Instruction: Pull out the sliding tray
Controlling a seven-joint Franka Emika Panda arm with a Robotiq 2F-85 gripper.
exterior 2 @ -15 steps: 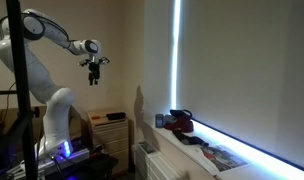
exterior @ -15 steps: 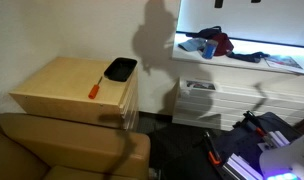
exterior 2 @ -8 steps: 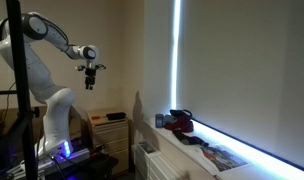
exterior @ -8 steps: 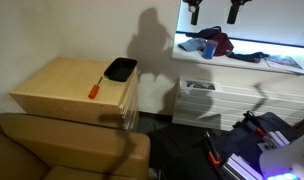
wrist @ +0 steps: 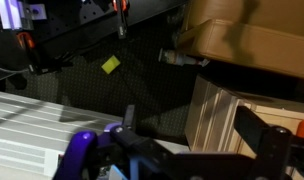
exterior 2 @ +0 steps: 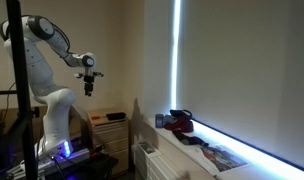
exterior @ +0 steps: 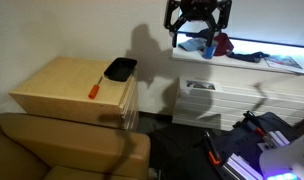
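Tray [exterior: 120, 69] and screwdriver [exterior: 94, 89] atop cabinet [exterior: 54, 85], sofa [exterior: 62, 148] just before it

The white arm [exterior 2: 50, 38] rises from its base, bends at a high elbow and reaches out sloping downward. At its wrist the gripper [exterior 2: 89, 88] hangs pointing straight down in mid-air. Its dark fingers [exterior: 173, 36] show the jaws spread apart, holding nothing.

The cabinet [exterior: 70, 86] is matt pale wood; the small black tray [exterior: 120, 69] looks glossy.
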